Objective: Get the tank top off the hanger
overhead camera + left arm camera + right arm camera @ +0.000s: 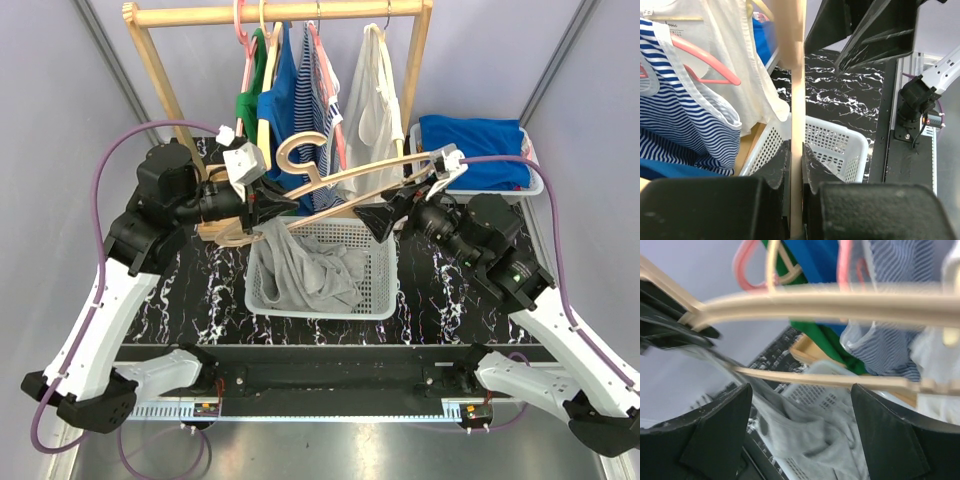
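We see the left gripper (278,206) shut tight on the wooden hanger (352,174), which it holds off the rack (280,13) and slanted above the white basket (325,310). In the left wrist view the two black fingers (777,172) pinch a pale wooden bar (798,100) of that hanger from both sides. The grey tank top (300,265) lies mostly slumped in the basket, with one part of it drawn up to the hanger's end beside the left gripper; we cannot tell whether that part is hooked over the wood or only leaning on it. The right gripper (380,218) stands wide open and has hold of nothing. Its tips sit close under the hanger's lower bar, and from its own wrist camera we see both fingers (720,425) spread well apart, the hanger's bars (840,300) crossing ahead of them and the grey fabric (805,440) below. Green, blue, striped and white garments (372,110) hang on the rack behind.
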